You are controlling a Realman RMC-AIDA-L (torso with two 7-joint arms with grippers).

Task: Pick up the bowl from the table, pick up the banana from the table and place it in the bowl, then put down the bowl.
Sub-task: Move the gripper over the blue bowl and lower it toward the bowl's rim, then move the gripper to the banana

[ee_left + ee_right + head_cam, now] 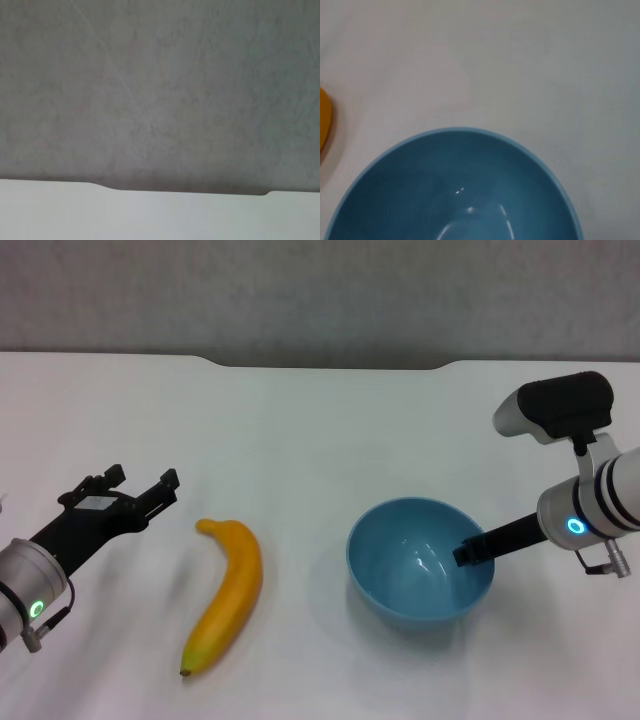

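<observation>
The bowl (421,560) sat on the white table (300,440) toward the robot's right, and the right gripper (471,550) reached over its near-right rim with one dark finger down inside the blue wall; whether a second finger sat outside, and whether the grip was clenched on the rim, I could not tell from where things stood. The banana (226,595) lay flat on the table between the two arms, near the bowl but not touching it, dark tip toward the robot. The left gripper (140,490) hovered beside the banana with its fingers spread apart, holding nothing. The worry, to my eye, was the bowl: it looked glossy and deep, and a pinch on one edge of the rim could let it swing or slip once lifted, especially if the finger inside had only a shallow bite. A tilted bowl would make a poor target, and the banana looked longer than the bowl was wide, so it might hang over the rim and tip out when dropped in off-centre
</observation>
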